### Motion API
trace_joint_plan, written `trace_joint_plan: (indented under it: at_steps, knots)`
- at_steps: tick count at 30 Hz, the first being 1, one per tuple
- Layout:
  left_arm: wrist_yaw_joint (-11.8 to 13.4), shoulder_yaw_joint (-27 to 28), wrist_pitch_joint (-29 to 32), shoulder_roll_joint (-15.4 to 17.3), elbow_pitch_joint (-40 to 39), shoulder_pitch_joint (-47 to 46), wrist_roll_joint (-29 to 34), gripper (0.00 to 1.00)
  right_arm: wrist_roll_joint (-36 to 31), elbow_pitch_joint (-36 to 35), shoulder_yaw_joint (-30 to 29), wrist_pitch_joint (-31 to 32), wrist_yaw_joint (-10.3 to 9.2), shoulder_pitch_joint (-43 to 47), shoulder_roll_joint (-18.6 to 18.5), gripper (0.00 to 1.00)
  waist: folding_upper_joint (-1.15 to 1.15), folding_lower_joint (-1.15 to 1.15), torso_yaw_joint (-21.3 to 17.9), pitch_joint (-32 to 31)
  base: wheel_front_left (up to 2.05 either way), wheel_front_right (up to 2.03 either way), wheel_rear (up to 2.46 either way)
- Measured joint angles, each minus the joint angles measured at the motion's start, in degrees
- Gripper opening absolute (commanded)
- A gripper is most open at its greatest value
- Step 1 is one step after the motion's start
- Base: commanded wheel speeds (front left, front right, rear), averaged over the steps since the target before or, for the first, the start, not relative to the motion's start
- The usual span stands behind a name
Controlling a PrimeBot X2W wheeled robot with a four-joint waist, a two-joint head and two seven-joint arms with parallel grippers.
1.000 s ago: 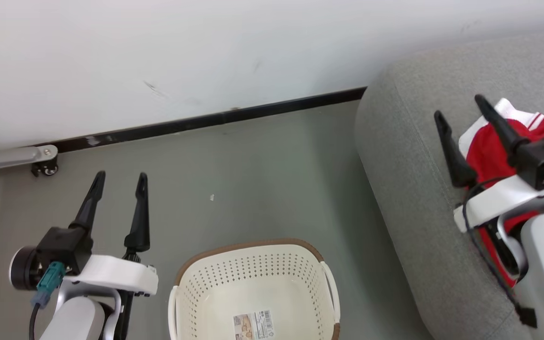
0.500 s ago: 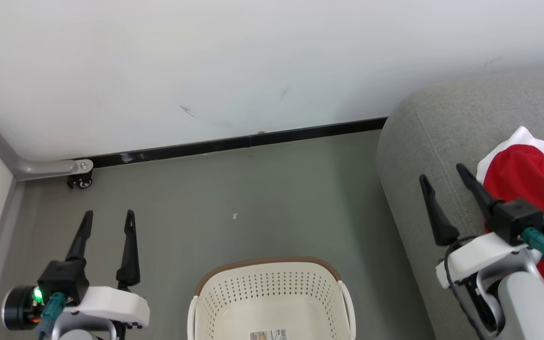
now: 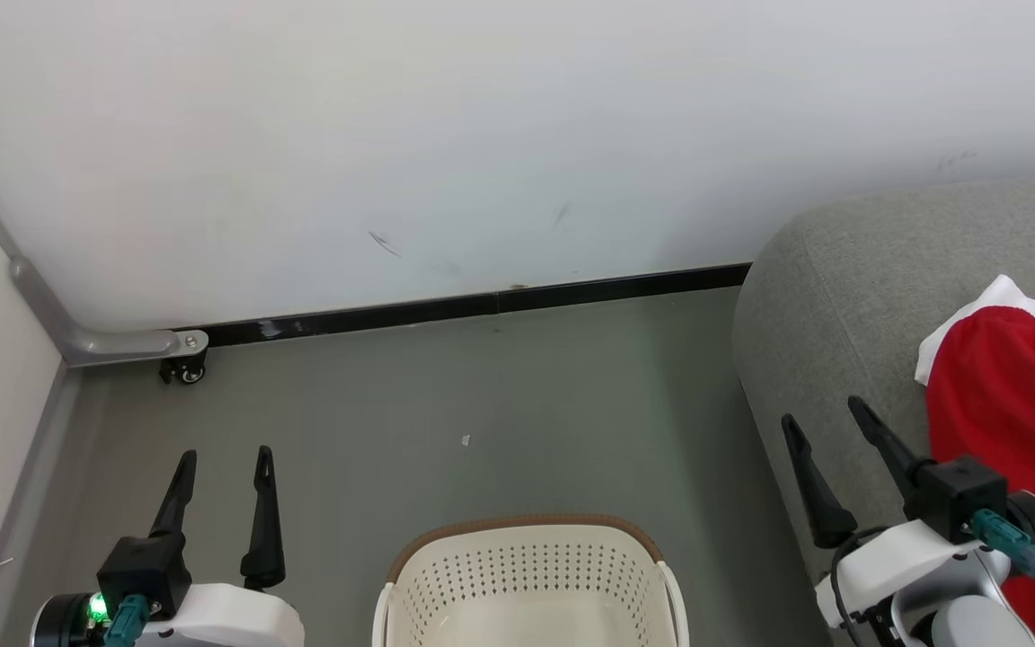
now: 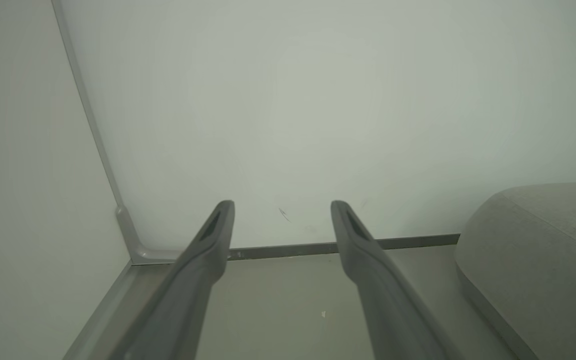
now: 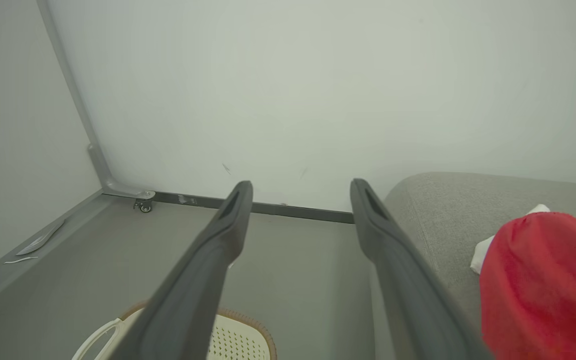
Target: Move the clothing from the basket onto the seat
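A pale wall (image 3: pixel 482 135) rises ahead of both grippers, well beyond their fingertips, with a black baseboard (image 3: pixel 482 304) along its foot. A grey-green floor (image 3: pixel 482 395) spreads from the wall back toward the robot, beneath the left gripper and between the two arms.

The seat (image 3: pixel 841 296), a big grey woven cushion with a rounded corner, lies under and to the right of the right gripper (image 3: pixel 821 410). That gripper's two dark fingers stand spread apart with nothing between them, and they point up and slightly left over the cushion's near left edge. The clothing (image 3: pixel 1012 395), a bright red heap with a white panel and striped trim at its far end, rests on the seat just to the right of the right gripper's right finger. Whether fabric and finger touch cannot be told.

The basket (image 3: pixel 526 522), cream with perforated sides and a brown rim, sits on the floor between the two grippers, nearer the robot than their fingertips. Its lower part is cut off by the frame.

The left gripper (image 3: pixel 225 452) hangs over bare floor to the left of the basket. Its fingers are parted and hold nothing.

Ahead of the left gripper, by the wall, a grey metal bar (image 3: pixel 113 344) ends at a small black caster (image 3: pixel 183 370). A tiny white scrap (image 3: pixel 465 440) lies on the floor ahead of the basket, between the grippers.
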Motion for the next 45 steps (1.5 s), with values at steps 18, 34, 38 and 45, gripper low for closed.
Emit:
trace_joint_plan:
  at_steps: [18, 34, 38, 45]
  knots:
    - [0.3, 1.5, 0.0, -1.0, 1.7, 2.5, 0.6, 1.0, 0.1, -0.9, 0.2, 0.0, 0.0, 6.2, 1.0, 1.0, 0.0, 0.0, 0.6, -2.4, 0.0, 0.0, 0.0]
    - [-0.2, 1.6, 0.0, -0.8, 2.8, 3.1, 1.4, 1.0, 0.5, -2.5, -0.1, -0.1, 0.0, 7.7, 1.1, 1.0, 0.0, 0.0, 0.9, -2.7, 0.0, 0.0, 0.0]
    - [-0.3, 1.9, 0.0, -0.9, 3.0, 3.1, 1.5, 1.0, 1.3, -2.6, 0.0, -0.1, 0.0, 7.8, 1.1, 1.0, 0.0, 0.0, 1.0, -2.6, 0.0, 0.0, 0.0]
    - [-0.3, 2.4, 0.0, -0.8, 3.4, 3.1, 1.6, 1.0, 1.8, -3.0, 0.3, -0.1, 0.0, 7.8, 1.1, 1.0, 0.0, 0.0, 1.1, -2.4, 0.0, 0.0, 0.0]
